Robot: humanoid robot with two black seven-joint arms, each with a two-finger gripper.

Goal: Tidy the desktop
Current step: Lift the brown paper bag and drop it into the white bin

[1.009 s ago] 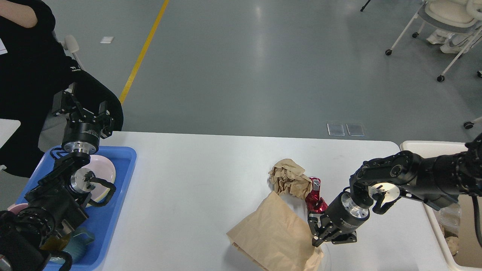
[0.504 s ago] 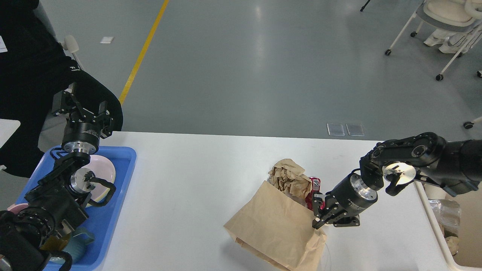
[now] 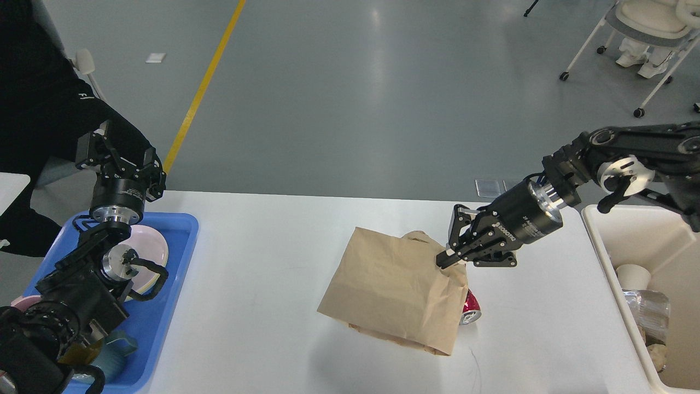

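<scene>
The desktop [image 3: 262,306] is a wide white tabletop. A brown paper bag [image 3: 394,290] hangs above its middle, and my right gripper [image 3: 449,257] is shut on the bag's upper right corner. A red can [image 3: 470,309] lies on the desktop, peeking out from behind the bag's lower right edge. A bit of crumpled brown paper [image 3: 418,236] shows above the bag's top edge. My left gripper [image 3: 117,156] is held up over the far end of the blue tray [image 3: 169,306], open with nothing between its fingers.
The blue tray at the left holds a pink plate [image 3: 150,249] and a teal cup [image 3: 112,350]. A cream-white bin [image 3: 601,241] at the right holds a paper cup and clear plastic. A person in black [image 3: 38,98] stands at the far left.
My right gripper has risen and moved away from me with the paper bag, lifting it off the desktop. The bag now covers most of the crumpled paper, and the red can shows at its lower right.
</scene>
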